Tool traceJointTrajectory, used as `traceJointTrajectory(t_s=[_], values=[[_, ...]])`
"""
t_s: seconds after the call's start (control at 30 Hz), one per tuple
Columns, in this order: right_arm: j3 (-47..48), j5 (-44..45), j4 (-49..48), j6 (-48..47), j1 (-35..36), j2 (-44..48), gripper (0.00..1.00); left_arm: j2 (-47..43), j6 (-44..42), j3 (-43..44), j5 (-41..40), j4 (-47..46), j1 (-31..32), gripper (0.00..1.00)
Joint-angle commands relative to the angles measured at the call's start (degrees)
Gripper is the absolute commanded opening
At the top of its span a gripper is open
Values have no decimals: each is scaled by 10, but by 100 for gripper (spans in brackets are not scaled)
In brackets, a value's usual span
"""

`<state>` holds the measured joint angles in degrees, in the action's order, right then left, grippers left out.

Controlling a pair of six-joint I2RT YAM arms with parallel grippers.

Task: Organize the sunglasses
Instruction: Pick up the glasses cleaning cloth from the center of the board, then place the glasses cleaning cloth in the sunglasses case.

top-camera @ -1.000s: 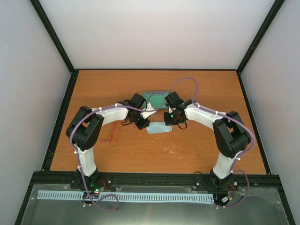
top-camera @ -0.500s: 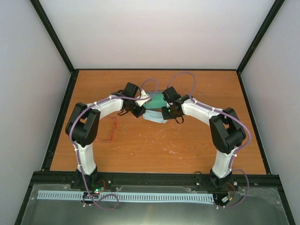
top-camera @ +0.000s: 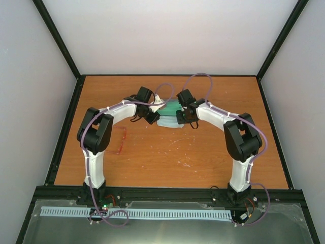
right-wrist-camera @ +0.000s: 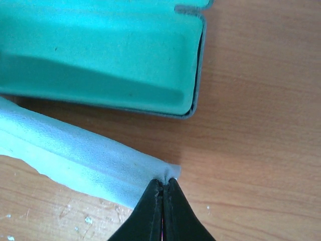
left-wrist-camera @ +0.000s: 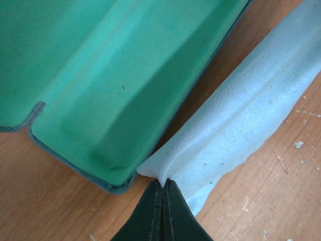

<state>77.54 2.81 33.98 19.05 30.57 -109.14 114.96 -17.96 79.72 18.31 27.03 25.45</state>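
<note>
The left gripper [left-wrist-camera: 161, 190] and right gripper [right-wrist-camera: 163, 188] were each pinched shut on one end of the cloth [left-wrist-camera: 235, 125], stretching it beside the open case [left-wrist-camera: 115, 85], probably to lay it inside. The sunglasses [top-camera: 118, 141] lay well apart on the counter [top-camera: 203, 157], left of the case.

I'm seeing the open case [top-camera: 171, 108] blocking behind the cloth [top-camera: 166, 122], sunglasses [top-camera: 120, 141] lying left; bare table [top-camera: 177, 162] is stretching nearer.
</note>
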Motion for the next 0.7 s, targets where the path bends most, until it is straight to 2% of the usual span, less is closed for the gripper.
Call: traceJointTrajectory(t_s=[0.0, 0.67], values=[[33, 20, -5, -18, -11, -18, 3, 18, -13, 39, 6, 11, -14, 1], [153, -10, 17, -49, -47, -111, 3, 99, -41, 156, 10, 57, -41, 1]])
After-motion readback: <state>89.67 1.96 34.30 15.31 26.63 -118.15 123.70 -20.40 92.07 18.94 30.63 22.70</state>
